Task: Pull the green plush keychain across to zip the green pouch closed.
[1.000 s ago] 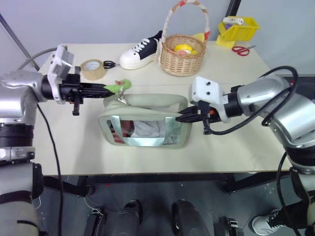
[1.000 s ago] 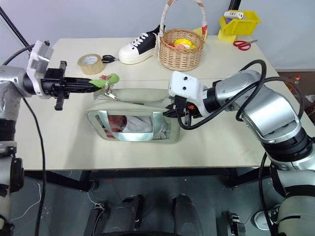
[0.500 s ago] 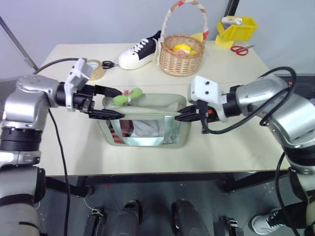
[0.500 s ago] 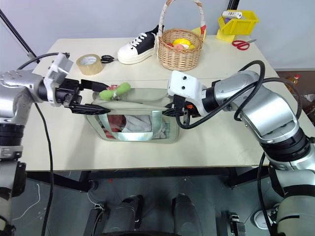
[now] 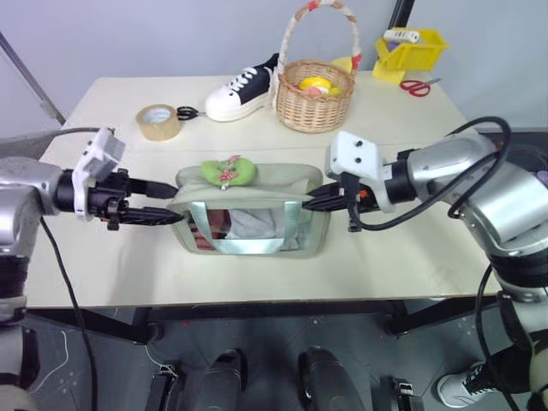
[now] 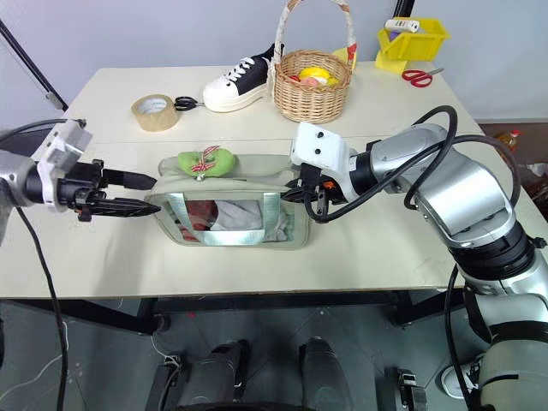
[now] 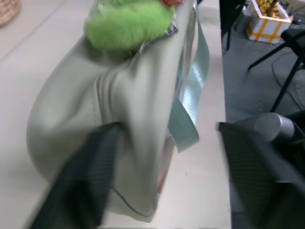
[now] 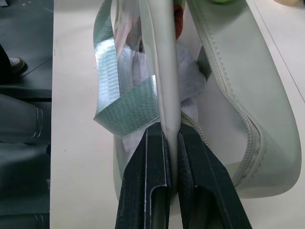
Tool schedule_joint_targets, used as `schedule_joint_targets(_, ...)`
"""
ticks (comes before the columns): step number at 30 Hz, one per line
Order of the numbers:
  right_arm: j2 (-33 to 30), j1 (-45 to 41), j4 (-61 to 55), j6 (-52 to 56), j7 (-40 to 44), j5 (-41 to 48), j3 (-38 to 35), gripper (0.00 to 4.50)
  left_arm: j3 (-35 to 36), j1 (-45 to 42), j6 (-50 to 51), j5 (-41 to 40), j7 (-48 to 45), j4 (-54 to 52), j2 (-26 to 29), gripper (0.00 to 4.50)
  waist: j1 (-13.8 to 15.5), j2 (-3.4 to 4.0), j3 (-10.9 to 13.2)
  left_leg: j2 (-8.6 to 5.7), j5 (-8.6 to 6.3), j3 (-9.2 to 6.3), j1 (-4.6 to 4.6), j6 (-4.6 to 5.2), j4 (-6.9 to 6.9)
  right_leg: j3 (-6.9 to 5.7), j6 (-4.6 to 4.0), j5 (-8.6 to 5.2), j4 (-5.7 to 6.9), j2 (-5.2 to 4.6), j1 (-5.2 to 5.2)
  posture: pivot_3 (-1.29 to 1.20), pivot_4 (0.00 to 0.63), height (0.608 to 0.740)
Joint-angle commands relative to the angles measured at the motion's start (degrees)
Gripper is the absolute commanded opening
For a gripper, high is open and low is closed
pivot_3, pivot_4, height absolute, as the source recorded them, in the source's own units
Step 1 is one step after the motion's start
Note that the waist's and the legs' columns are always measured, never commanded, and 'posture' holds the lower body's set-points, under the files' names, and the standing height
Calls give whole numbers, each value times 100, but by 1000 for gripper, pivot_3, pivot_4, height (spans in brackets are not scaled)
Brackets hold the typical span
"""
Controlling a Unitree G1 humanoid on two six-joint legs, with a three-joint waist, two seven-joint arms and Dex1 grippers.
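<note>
Left gripper (image 5: 168,202) off green plush keychain (image 5: 228,172)

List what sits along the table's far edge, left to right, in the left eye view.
Brown packing tape roll → black-handled scissors → white-and-black sneaker → woven wicker basket → yellow plastic bin → red-handled scissors.
</note>
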Motion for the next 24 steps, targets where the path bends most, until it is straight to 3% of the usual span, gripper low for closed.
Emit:
schedule_joint_targets(1,-5,-146,-42,-21,-5,21,-126,0,87,23,-87,-55,58,-145,-9,787,2,0,0,0,0,1,0,0,0,0,0,0,0,0,0,0,150,695)
schedule_joint_targets(3,-13,-148,-47,-2,-4,28,-132,0,67,22,-137,0,130,-123,-23,42,1,0,0,0,0,1,0,0,-1,0,0,0,0,0,0,0,150,695)
schedule_joint_targets(10,-44,-192,-103,157,43,182,-280,0,-66,-32,-420,217,312,-4,-89,42,17,0,0,0,0,2,0,0,-1,0,0,0,0,-1,0,0,150,695)
schedule_joint_targets(11,27,-275,-117,222,103,414,-501,614,-81,-50,-454,233,304,21,-95,0,20,0,0,-1,0,1,0,0,0,0,0,0,0,-1,0,0,150,695)
schedule_joint_targets(14,455,-708,54,620,-54,948,-1000,1527,-120,-103,-571,255,280,66,-136,0,18,1,0,-1,0,3,0,0,-1,2,0,0,0,-2,0,0,150,695)
schedule_joint_targets(17,821,-1119,310,786,-252,1079,-1007,2953,-147,-142,-634,278,284,75,-188,0,27,0,0,0,0,1,3,0,-1,0,0,0,1,0,1,0,150,695)
schedule_joint_targets(24,1833,-1745,1123,378,-901,343,-16,2953,-163,-144,-617,277,306,7,-228,0,31,-1,-1,-4,1,1,4,1,1,0,0,0,1,-2,4,0,150,695)
